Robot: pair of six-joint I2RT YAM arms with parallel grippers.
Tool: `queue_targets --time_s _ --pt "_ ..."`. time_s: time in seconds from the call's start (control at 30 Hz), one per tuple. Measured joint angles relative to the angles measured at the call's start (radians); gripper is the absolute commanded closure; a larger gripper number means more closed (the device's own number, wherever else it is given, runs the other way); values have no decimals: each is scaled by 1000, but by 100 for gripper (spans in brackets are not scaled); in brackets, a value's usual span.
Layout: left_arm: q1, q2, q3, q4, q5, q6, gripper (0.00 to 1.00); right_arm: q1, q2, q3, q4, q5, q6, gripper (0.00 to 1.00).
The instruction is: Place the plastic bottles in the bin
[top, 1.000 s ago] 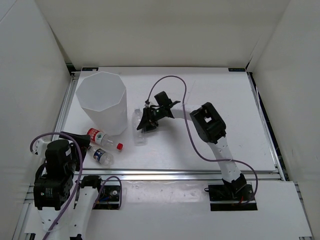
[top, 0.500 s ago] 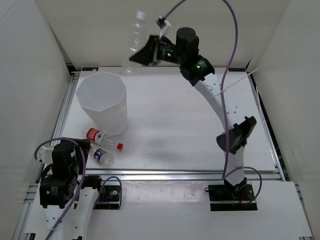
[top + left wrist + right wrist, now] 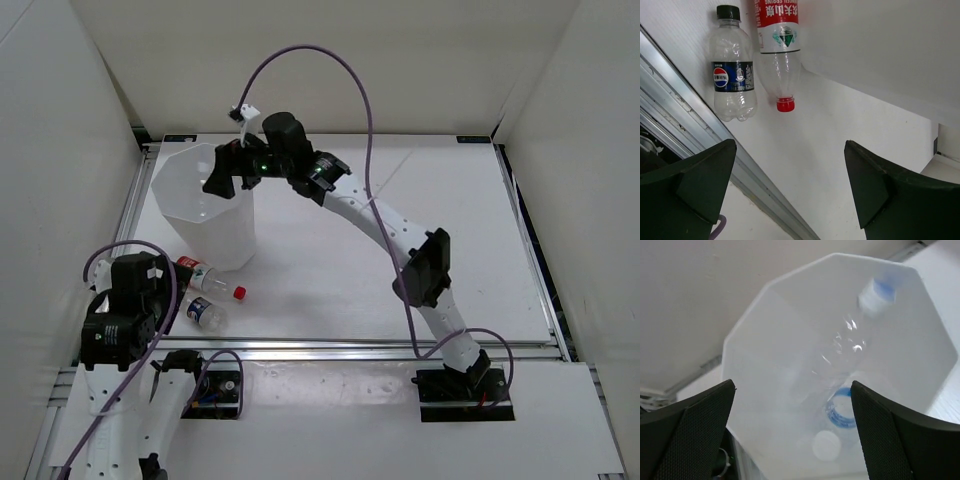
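— How does the right claw (image 3: 228,175) stand?
— Spread wide, nothing between its fingers. It hangs over the mouth of the bin (image 3: 228,240), upper left of the overhead view.
— Any bottle in there?
— A clear bottle (image 3: 852,345), blurred, shows inside the bin in the wrist view.
— And the left claw (image 3: 790,195)?
— Wide too, and empty. In the upper left of its view a dark-capped bottle (image 3: 733,70) and a red-capped bottle (image 3: 780,55) lie side by side on the table (image 3: 815,165), near the bin's foot.
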Motion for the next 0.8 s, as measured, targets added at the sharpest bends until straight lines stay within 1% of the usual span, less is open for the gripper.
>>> queue_targets --time_s 0.03,0.07,0.13,0.23,0.33,0.37,0.43,0.5,0.57,0.8 --pt "0 -5 -14 0 8 -2 0 -1 -27 -40 -19 23 -25 0" --pt "0 -17 -32 6 16 -8 0 -9 -87 -112 -20 42 -38 0" --pt "0 -46 -72 18 26 -21 0 -36 -210 -204 -52 69 -56 0" --pt "0 -99 -147 43 45 -50 0 -129 -426 -270 -51 98 -57 0" --pt "0 -135 -264 82 71 -79 0 -239 -633 -327 -24 112 -45 0" --pt "0 -137 -304 93 78 -84 0 -264 -697 -349 -18 111 -36 0" --pt "0 -135 -382 116 85 -97 0 -269 -784 -394 -15 94 -26 0" --pt "0 -130 -434 143 79 -114 0 -250 -826 -425 -24 63 -22 0" --pt "0 -129 -464 174 68 -133 0 -236 -831 -449 -42 35 -21 0" --pt "0 -122 -555 252 -4 -118 0 -239 -771 -552 -199 12 -23 0"
